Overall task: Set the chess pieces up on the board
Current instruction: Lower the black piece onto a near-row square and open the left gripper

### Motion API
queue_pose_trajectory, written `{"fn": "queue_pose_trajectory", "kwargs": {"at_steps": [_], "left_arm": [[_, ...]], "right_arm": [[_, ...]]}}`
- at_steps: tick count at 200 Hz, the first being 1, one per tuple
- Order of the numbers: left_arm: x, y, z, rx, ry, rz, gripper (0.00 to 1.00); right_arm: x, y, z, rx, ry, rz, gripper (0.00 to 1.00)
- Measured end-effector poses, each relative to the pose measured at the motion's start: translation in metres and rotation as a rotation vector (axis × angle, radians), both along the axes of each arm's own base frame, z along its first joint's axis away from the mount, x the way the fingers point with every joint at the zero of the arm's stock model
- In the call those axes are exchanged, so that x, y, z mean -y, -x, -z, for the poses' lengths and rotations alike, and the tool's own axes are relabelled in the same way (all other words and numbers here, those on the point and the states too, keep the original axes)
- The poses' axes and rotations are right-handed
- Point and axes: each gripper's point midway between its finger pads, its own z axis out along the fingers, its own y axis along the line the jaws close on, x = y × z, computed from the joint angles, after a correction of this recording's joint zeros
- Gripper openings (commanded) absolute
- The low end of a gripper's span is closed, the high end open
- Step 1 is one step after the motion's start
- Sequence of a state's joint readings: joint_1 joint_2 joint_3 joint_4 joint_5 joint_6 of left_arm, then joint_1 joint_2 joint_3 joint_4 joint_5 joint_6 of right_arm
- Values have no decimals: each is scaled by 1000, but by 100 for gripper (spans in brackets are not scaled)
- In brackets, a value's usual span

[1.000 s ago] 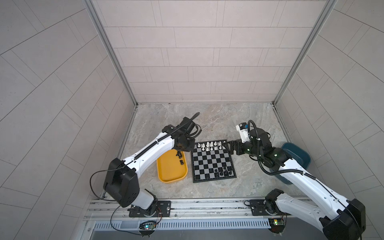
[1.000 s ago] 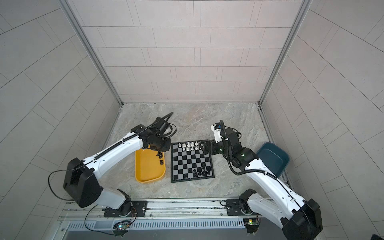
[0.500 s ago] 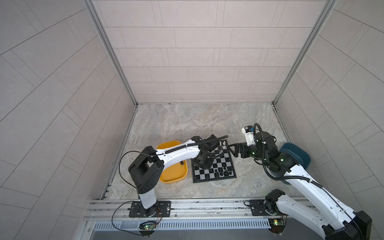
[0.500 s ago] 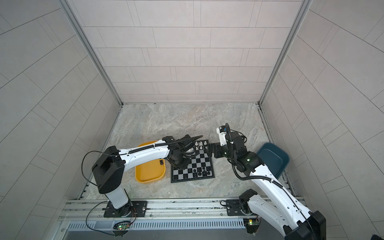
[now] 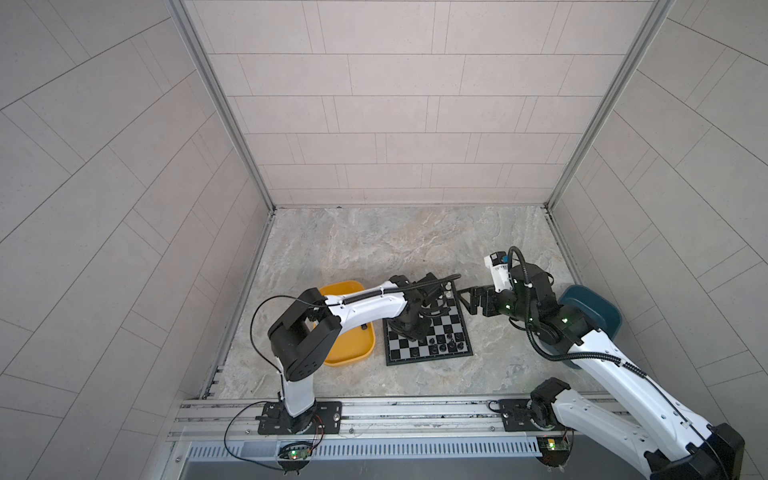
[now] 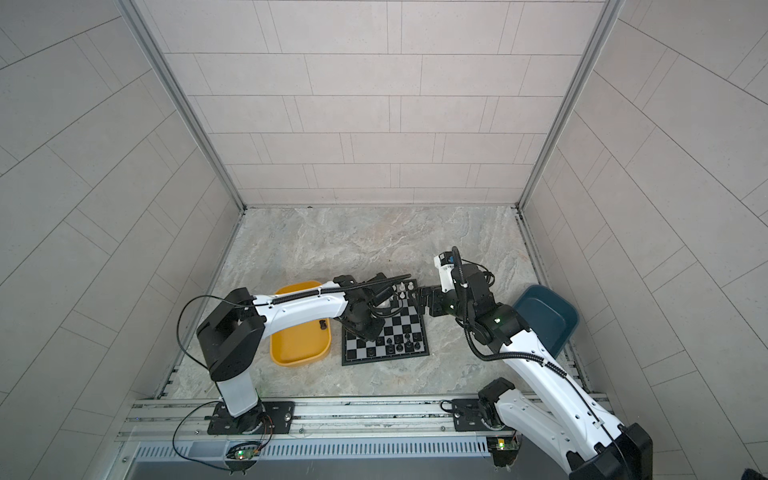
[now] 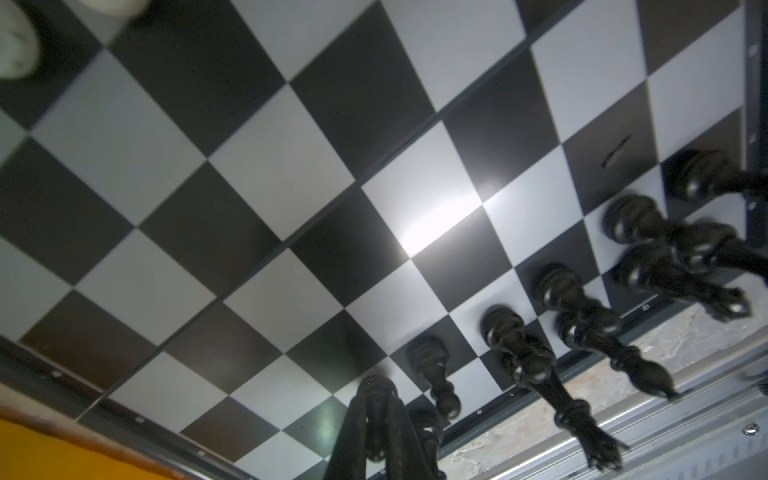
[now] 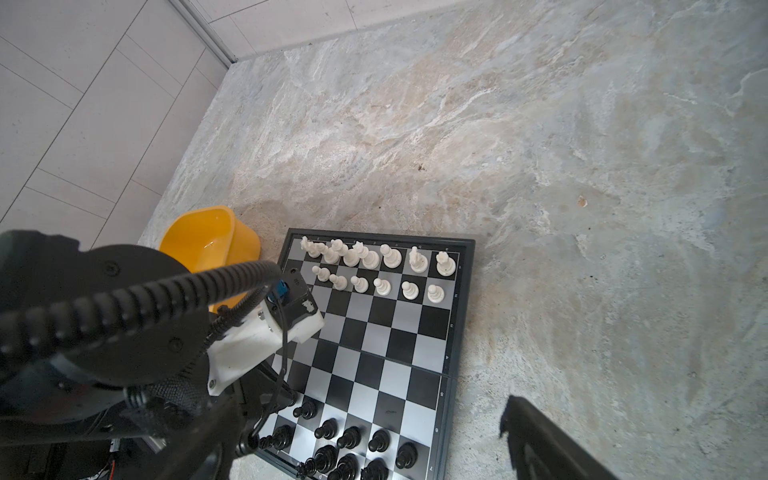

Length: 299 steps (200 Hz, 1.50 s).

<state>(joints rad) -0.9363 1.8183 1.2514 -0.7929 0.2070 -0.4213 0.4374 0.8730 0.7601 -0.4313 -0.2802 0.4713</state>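
Top views, board: you have the board (image 5: 405, 354) flat on the stone table (image 5: 374, 249), between the yellow tray (image 5: 353, 353) and the blue bin (image 5: 598, 307).
Top views, pieces: white pieces (image 6: 410, 286) show at the far edge past the arm. Black pieces (image 6: 399, 343) cluster toward the near edge. One dark piece (image 6: 322, 324) lies in the tray.
Top views, left gripper: your left gripper (image 5: 409, 328) hangs over the board's left half, with its fingers hidden under the wrist.
Top views, right gripper: your right gripper (image 5: 469, 297) hovers by the board's far right corner, fingers spread wide and empty.
Left wrist, fingers: the fingers (image 7: 374, 428) are pinched together just above the squares (image 7: 270, 187), beside the black pieces (image 7: 511, 332). You cannot tell whether a piece sits between them.
Right wrist, board: two rows of white pieces (image 8: 374, 266) stand upright at the far end, and the black pieces (image 8: 345, 440) stand at the near end.
Right wrist, finger: one finger (image 8: 540, 440) shows over bare table just beside the board.
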Motion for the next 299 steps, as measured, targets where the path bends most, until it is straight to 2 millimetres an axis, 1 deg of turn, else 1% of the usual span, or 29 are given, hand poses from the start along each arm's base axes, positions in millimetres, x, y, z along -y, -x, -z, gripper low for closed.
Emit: {"fn": "queue_pose_trajectory", "kwargs": {"at_steps": [29, 56, 89, 134, 157, 216, 242, 261, 272, 286, 299], "left_arm": [[-1, 5, 3, -7, -8, 0, 9], [-1, 5, 4, -5, -5, -6, 9], [-1, 4, 4, -3, -3, -8, 11], [-1, 5, 4, -5, -5, -18, 21], [-2, 4, 5, -4, -9, -23, 22], [-4, 5, 5, -4, -17, -25, 31], [-5, 6, 3, -9, -23, -28, 39], [-4, 4, -3, 1, -20, -28, 43], [-4, 0, -12, 20, -9, -32, 45], [-3, -9, -30, 51, 21, -50, 46], [-4, -20, -51, 85, 67, -82, 45]], "right_arm": [[0, 0, 0, 0, 0, 1, 100], [0, 0, 0, 0, 0, 2, 100], [0, 0, 0, 0, 0, 2, 100], [1, 0, 0, -1, -1, 3, 100], [0, 0, 0, -2, -2, 4, 100], [0, 0, 0, -2, -3, 5, 99], [0, 0, 0, -3, -3, 5, 100], [1, 0, 0, -4, -4, 8, 100], [1, -1, 0, -3, -2, 12, 99], [2, -1, 0, -3, 0, 18, 100], [3, -2, 1, -4, 4, 22, 99]]}}
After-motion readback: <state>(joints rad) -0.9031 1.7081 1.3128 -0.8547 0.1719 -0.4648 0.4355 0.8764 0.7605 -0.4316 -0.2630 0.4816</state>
